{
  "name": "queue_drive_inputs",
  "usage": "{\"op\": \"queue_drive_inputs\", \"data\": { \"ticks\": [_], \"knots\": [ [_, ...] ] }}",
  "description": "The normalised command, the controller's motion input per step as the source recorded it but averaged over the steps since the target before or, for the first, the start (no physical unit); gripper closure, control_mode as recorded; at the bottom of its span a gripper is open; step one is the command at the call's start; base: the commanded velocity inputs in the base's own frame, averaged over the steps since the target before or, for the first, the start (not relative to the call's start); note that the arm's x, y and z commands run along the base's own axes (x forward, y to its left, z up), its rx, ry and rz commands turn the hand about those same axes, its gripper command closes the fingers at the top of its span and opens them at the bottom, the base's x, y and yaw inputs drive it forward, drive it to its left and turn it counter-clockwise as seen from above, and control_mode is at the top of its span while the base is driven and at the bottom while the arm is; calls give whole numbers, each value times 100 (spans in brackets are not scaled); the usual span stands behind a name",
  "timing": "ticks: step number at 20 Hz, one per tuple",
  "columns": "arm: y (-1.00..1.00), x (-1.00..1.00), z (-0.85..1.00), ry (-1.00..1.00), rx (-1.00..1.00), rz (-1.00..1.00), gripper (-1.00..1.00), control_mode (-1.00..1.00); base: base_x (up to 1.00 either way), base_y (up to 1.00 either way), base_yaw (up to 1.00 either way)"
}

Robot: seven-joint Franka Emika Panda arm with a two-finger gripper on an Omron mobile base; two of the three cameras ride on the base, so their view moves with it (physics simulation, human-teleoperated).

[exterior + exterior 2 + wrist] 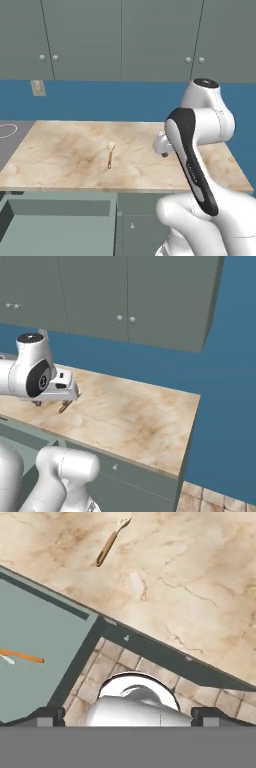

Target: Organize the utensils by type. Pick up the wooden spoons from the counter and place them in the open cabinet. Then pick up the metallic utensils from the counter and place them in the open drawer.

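Midway through a sorting job, a white Franka arm hangs over the front edge of a beige marble counter (65, 145) in a rendered kitchen, its gripper (51, 402) spread wide and carrying nothing. The dark fingertips (49, 715) stand far apart at the bottom of the hand view, with no utensil between them.

One wooden spoon (110, 154) lies alone near the middle of the slab, its pale bowl toward the blue back wall and its orange-brown handle pointing to the counter's front. It rests flat and well apart from the claw, apparently waiting to be collected; by the task it belongs in the open cabinet.

Below the counter edge, the grey-green drawer (55, 230) stands pulled out, evidently left open to receive cutlery. On its floor, in the hand view, lies an orange-brown stick (22, 656) that looks like a second wooden handle, with something small and pale beside it at the frame's edge; what that is cannot be made out.

The count: one spoon on the counter, one handle-like piece in the drawer, one open drawer. The wall cabinets (120, 40) in the base views all appear shut.
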Motion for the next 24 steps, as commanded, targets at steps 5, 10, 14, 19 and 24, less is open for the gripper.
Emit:
{"op": "queue_drive_inputs", "data": {
  "ticks": [5,10,14,19,24],
  "knots": [
    [53,58,-50,9,0,17,-100,-100,0,0,0],
    [44,12,-36,18,-1,7,-100,-100,0,0,0],
    [47,21,-37,15,0,0,-100,-100,0,0,0],
    [44,45,-31,10,0,0,-100,-100,0,0,0],
    [36,38,-26,16,0,0,-100,-100,0,0,0]
  ]
}}
